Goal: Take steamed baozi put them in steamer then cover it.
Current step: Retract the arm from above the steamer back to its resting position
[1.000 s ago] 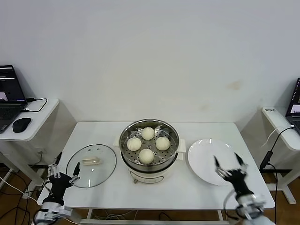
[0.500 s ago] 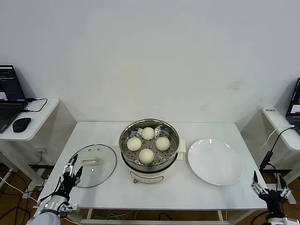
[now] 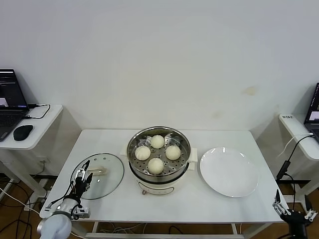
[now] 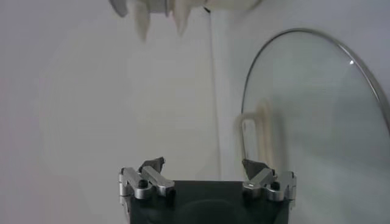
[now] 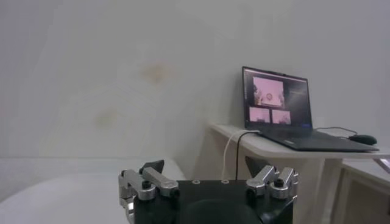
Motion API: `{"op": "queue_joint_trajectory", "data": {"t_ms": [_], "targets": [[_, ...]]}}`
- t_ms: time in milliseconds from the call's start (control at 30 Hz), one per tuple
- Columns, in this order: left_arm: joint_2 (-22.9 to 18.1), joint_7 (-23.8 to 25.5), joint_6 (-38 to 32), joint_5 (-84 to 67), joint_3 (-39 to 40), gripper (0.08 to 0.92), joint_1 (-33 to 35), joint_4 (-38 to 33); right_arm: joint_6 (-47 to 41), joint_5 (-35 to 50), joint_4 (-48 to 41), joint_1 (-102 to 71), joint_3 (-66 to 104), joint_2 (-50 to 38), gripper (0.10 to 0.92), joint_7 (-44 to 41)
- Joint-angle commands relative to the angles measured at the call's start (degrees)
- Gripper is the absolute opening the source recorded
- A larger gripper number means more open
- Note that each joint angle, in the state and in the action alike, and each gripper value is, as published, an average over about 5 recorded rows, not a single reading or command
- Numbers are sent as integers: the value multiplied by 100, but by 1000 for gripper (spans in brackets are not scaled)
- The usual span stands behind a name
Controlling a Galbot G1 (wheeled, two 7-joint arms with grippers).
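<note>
All four steamed baozi [image 3: 157,153] sit on the tray of the steamer [image 3: 158,158]; what remains is the cover [image 3: 97,176], lying flat on the white table [image 3: 174,201] left of the pot. Your left gripper [image 3: 82,175] hovers above the cover, left of its handle, jaws apart and empty. Your right gripper [image 3: 293,212] is well above table height off the table's right corner, also spread.

Risks: the handle [image 3: 97,171] appears low and narrow, so an off-centre pinch may let the glass tilt or slide. A tilted cover could strike the steamer rim. An empty plate [image 3: 229,171] lies right of the pot. Side desks carry laptops and cables.
</note>
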Motion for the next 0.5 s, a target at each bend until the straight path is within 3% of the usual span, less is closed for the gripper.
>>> {"op": "queue_joint_trajectory", "data": {"t_ms": [33,500], "targets": [[-24,-44,-37,149,310,823,-747,891,29,-49,3,-70,113,118,823,34],[-76,-80,-56,27,403,823,-1166,1262,84,-178,-145,-48,9,168,823,16]]}}
